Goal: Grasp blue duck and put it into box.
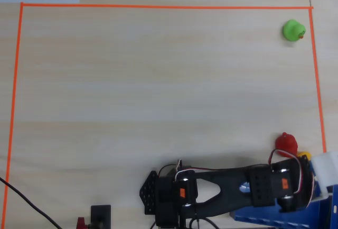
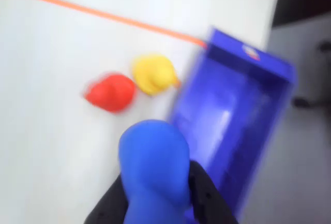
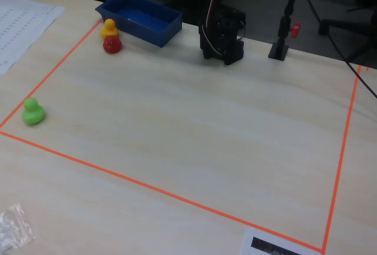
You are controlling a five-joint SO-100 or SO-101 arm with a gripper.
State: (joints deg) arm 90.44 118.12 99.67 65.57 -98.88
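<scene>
Pale wooden tabletop; beside the rectangular blue plastic box (image 2: 232, 115), the black gripper (image 2: 158, 195) clamps the rounded blue toy duck (image 2: 152, 167), apparently carrying it for release inside.

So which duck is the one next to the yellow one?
Find the box, the blue bin at the orange tape's far corner in the fixed view. Two ducks sit beside it, touching. Past the yellow duck, farther from the box, is the red duck, the only red one.

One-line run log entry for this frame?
phase: carry | fingers: shut on blue duck | box: empty, beside duck | red duck, yellow duck: outside box
</scene>
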